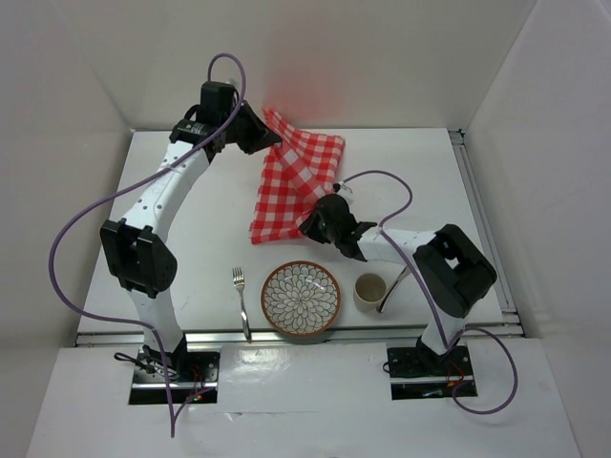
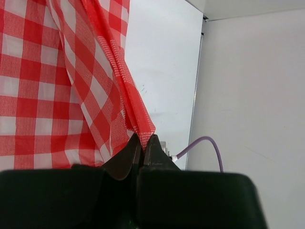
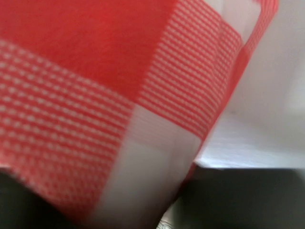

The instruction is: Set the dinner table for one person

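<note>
The left hand (image 2: 141,143) is closed, its two dark fingers pinching a corner of the red-and-white checked cloth (image 2: 43,86), which fans out away from the fingertips in loose folds. In the overhead view this hand sits at the far side of the worktop (image 1: 420,181), left of centre, and holds that corner raised off the surface. From there the cloth runs toward the robot, its long axis going from far to near with a slight lean to the left, and most of it lies in the middle of the worktop. The right hand (image 1: 311,227) is at the cloth's near right edge, reaching in from the right. Its wrist camera shows only blurred checks pressed close, so it cannot be told how far open or shut this hand is, though it is without a grip on the cloth yet. The cloth therefore spans between the two hands, with the left at the far end and the right at the near end. Just in front of the cloth's near edge are a patterned plate (image 1: 302,298), with a fork (image 1: 241,301) to its left, and a cup (image 1: 369,289) and a spoon (image 1: 393,286) to its right. The coming move probably depends on the right hand securing the near edge, since it is the closer arm to that end.
</note>
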